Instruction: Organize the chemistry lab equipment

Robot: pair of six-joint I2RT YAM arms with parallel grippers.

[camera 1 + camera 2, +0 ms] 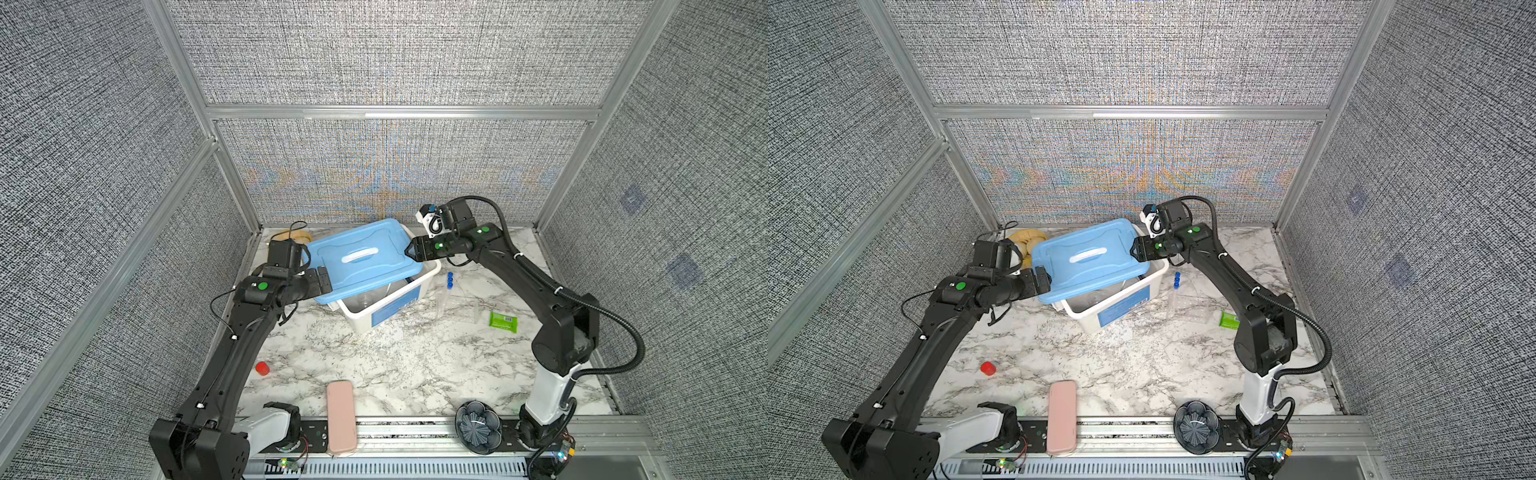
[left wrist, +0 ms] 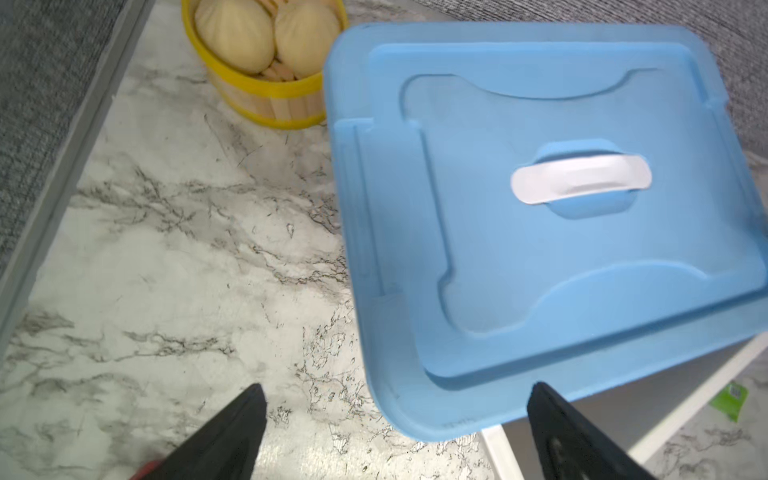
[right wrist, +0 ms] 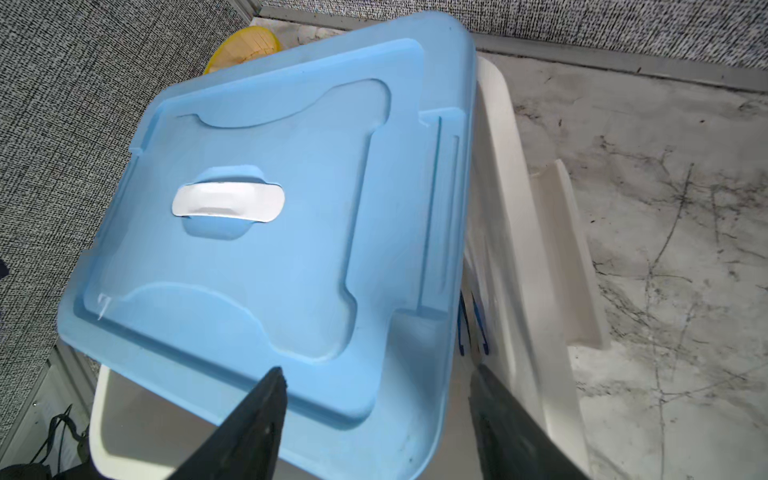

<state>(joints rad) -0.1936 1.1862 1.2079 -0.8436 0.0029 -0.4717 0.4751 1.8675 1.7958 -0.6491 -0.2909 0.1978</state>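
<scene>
A white storage bin (image 1: 390, 309) stands at the back middle of the table, and its blue lid (image 1: 361, 257) lies askew over it, leaving the front right of the bin uncovered. My left gripper (image 1: 324, 280) is open at the lid's left edge; a lid corner (image 2: 415, 407) shows between its spread fingers. At the lid's right corner my right gripper (image 1: 409, 251) is open, its fingers (image 3: 266, 415) astride that corner. Blue tweezers (image 3: 473, 324) lie inside the bin. Blue-capped tubes (image 1: 449, 280) stand in the clear rack (image 1: 461, 307) right of the bin.
A yellow steamer basket with buns (image 2: 266, 83) sits behind the lid's left side. A green packet (image 1: 503, 322) lies right of the rack, and a red cap (image 1: 262, 368) lies front left. A pink case (image 1: 341, 417) and a dark flower-shaped dish (image 1: 478, 426) rest at the front edge.
</scene>
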